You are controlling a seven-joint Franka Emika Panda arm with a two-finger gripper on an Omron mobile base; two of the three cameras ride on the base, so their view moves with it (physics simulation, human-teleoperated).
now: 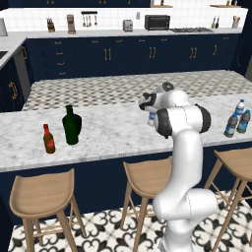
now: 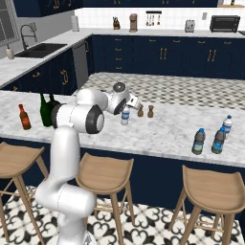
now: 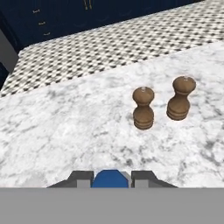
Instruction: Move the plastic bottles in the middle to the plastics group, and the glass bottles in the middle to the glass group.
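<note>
Gripper: the gripper [image 3: 111, 178] is seen in the hand view with its two dark fingertips [image 3: 81, 178] set close on either side of a blue cap; the jaws are narrowed against it. In the right base view the gripper [image 2: 128, 106] is placed over the top of the bottle.
Held item: a small plastic bottle [image 2: 125, 116] with a blue label is caught at its cap, standing upright on the marble counter [image 2: 158, 131] in the middle zone. In the left base view it [image 1: 152, 119] is mostly hidden behind the arm. Whether its base is touching the counter cannot be told.
Pepper shakers: two small brown pepper shakers [image 3: 143, 108] are noted just beyond the held bottle, side by side, upright, apart from each other.
Plastics group: three small water bottles [image 2: 199, 141] are recorded at the right end of the counter, close together, well apart from the gripper.
Green wine bottle: a tall slim dark green bottle [image 2: 44, 110] is seen at the left in the right base view, partly covered by the arm, next to the squat dark bottle [image 1: 72, 125].
Glass group: the squat dark bottle and a small brown red-capped bottle [image 1: 48, 139] are noted near the left end of the counter, near each other, not touching.
Surroundings: wooden stools [image 1: 42, 197] are lined under the counter edge.
</note>
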